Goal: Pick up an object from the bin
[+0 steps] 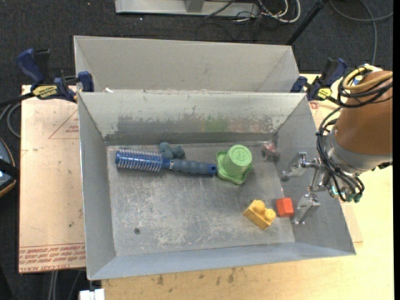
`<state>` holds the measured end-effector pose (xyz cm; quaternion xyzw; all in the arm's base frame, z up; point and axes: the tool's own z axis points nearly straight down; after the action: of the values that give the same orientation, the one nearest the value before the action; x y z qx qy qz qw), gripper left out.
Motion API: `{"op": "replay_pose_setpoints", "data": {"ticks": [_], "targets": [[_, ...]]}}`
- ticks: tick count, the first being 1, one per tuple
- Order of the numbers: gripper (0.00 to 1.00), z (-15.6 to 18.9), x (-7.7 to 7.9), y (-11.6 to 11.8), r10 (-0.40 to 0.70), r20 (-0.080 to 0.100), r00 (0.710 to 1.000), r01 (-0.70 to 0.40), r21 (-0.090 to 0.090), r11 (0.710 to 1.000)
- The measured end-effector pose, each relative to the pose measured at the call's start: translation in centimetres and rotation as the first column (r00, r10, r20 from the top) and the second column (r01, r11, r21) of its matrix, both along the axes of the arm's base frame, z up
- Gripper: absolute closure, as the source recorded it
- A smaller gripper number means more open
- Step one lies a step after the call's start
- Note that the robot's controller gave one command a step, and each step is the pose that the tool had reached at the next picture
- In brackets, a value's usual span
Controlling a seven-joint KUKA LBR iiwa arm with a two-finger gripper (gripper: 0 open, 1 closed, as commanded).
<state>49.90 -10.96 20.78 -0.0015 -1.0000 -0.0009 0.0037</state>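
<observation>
starting farthest to the left of the gripper, we see a blue hairbrush (164, 162) lying flat on the floor of the bin (175, 224), its bristled head pointing away from the gripper and its handle towards it. closer in, at the handle's end, a green cup (235, 164) stands upside down, well apart from the fingers. nearer again, a yellow block (260, 214) sits low on the floor, and touching or just beside it, on the gripper's side, is a small orange cube (284, 207). that cube is the thing nearest the gripper, just left of its lower finger. a small pinkish scrap (269, 149) lies a little up and left of the upper finger; we cannot tell what it is. the gripper (300, 190) itself is down in the bin by the right wall, fingers spread wide with nothing between them. we judge the pick as not yet made: nothing is grasped or lifted, and closing on a thing and raising it out are both left to do.
</observation>
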Motion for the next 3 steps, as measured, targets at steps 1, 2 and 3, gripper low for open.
{"op": "replay_pose_setpoints", "data": {"ticks": [1,2,3], "targets": [[0.0,-13.4,-0.4,3.0,0.028,0.021,0.999,-0.028,-0.002,1.0],[0.0,-10.7,-1.0,5.1,-0.09,0.011,0.996,0.09,0.0,0.996],[0.0,-9.5,-0.7,3.6,-0.087,0.011,0.996,0.087,-0.002,0.996]]}}
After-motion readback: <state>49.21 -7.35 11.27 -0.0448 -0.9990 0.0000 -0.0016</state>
